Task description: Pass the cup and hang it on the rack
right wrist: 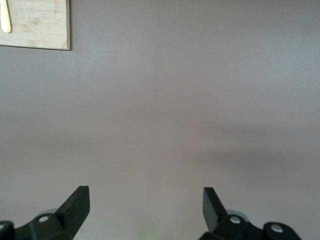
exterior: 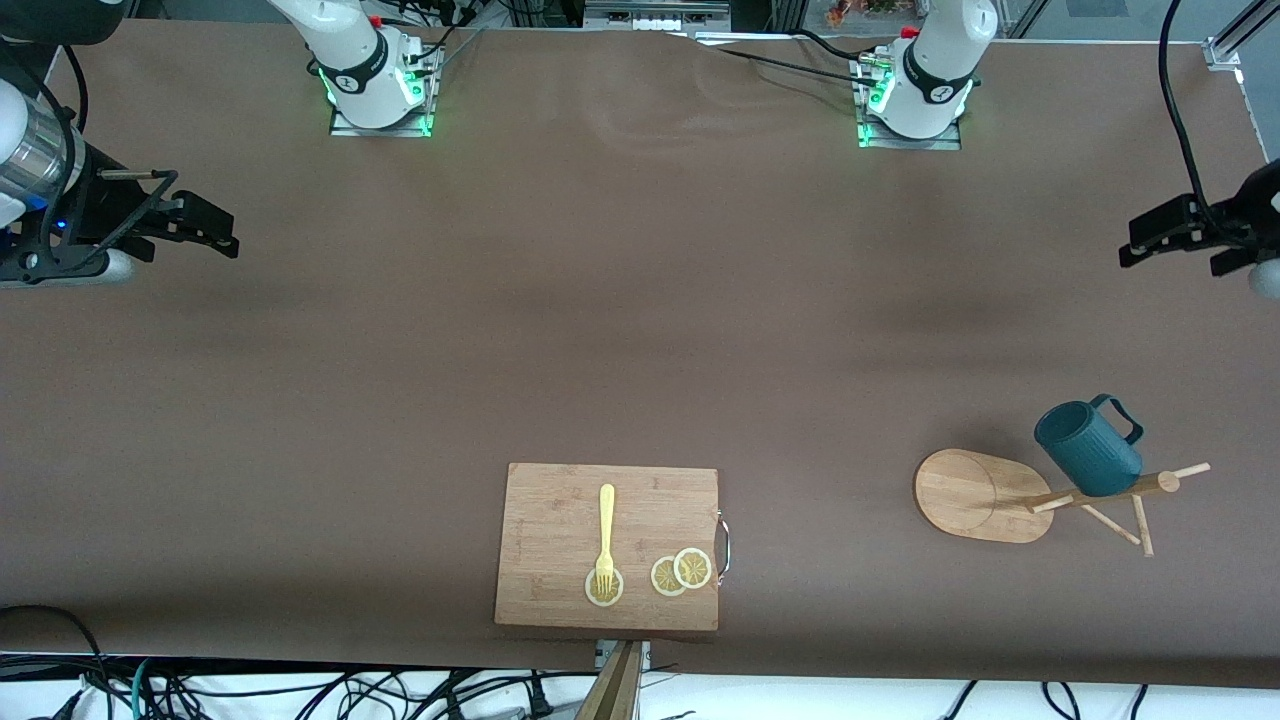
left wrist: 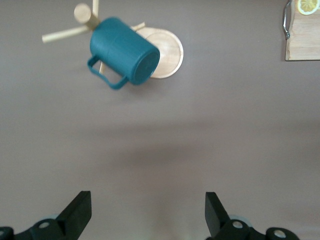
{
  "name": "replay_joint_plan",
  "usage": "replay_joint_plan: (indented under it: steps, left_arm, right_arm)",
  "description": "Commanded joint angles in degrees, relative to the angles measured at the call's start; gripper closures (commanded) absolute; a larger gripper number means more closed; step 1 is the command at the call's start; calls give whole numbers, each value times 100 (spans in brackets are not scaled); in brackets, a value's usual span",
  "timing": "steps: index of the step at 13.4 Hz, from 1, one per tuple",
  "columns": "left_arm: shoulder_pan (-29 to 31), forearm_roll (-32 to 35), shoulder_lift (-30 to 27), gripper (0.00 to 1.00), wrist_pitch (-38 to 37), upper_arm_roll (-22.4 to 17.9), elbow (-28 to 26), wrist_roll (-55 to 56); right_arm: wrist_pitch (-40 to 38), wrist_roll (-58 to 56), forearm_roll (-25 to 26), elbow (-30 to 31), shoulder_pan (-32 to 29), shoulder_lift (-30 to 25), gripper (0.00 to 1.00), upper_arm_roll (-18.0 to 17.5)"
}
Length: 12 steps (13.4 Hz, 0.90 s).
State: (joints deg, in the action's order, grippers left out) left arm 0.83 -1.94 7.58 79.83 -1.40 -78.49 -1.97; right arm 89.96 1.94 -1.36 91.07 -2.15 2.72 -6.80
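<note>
The dark teal ribbed cup [exterior: 1088, 450] hangs tilted on a peg of the light wooden rack [exterior: 975, 495], near the left arm's end of the table. The left wrist view shows the cup [left wrist: 122, 52] with its loop handle, against the rack's post and oval base [left wrist: 169, 47]. My left gripper [exterior: 1138, 243] is open and empty, up over bare table at that end, well apart from the cup; its fingers frame bare table in the left wrist view [left wrist: 147, 202]. My right gripper [exterior: 222, 230] is open and empty over the right arm's end, with only table below it [right wrist: 146, 200].
A rectangular wooden cutting board [exterior: 560, 510] lies near the front camera's edge at mid table, with a yellow fork [exterior: 605, 530] and lemon slices [exterior: 680, 572] on it. Its corner shows in the left wrist view [left wrist: 302, 40] and the right wrist view [right wrist: 37, 27].
</note>
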Motion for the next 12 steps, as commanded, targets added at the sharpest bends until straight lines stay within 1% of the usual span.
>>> replay_joint_plan:
  steps: [1, 3, 12]
  left_arm:
    - [-30, 54, 85, 0, -37, -1, -79, 294]
    - [22, -139, 156, 0, -73, -9, -52, 294]
    - [-56, -78, 253, 0, -73, 17, -35, 312]
  right_arm:
    - [-14, 52, 13, -98, -5, 45, 0, -32]
    - [73, 34, 13, -98, 13, 45, 0, -50]
    - [144, 8, 48, -116, 13, 45, 0, -59]
